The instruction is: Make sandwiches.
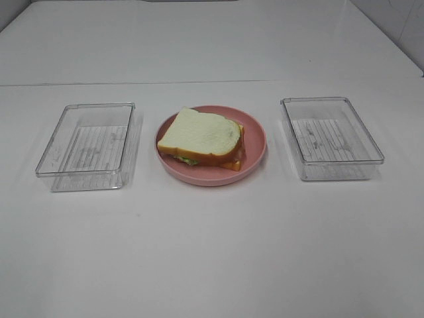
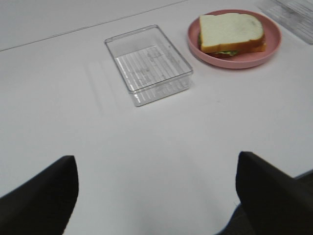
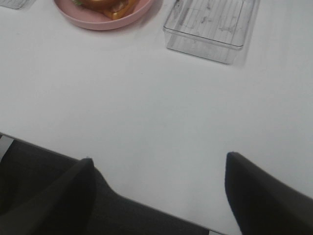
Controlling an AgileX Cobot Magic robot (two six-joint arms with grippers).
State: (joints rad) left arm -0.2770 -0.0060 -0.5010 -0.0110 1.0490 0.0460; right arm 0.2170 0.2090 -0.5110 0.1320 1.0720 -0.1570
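Left claw (image 2: 156, 196) released, jaws spread wide with nothing between them, hanging over bare white table (image 2: 146, 147) well back from everything. Right claw (image 3: 159, 191) likewise released, jaws partly open and empty, over bare table near its edge. Neither claw shows in the high view. Ahead of the left claw sits a clear plastic tray (image 2: 148, 63), nothing in it, ribbed bottom showing. Ahead of the right claw sits the other clear tray (image 3: 210, 22), also with nothing in it. Between the two trays, a round pink plate (image 1: 255, 142), apart from both. Sandwich (image 1: 201, 136) lies flat on the plate, slightly toward the plate's left side in the high view: white bread slice on top with orange-brown crust, a bit of green lettuce poking out at the front lower edge, yellow cheese corner and brown-red filling showing along the right side. Bottom slice mostly hidden. Right wrist view catches only the plate's near rim and the orange underside of the stack. A thin seam runs across the table behind the trays.
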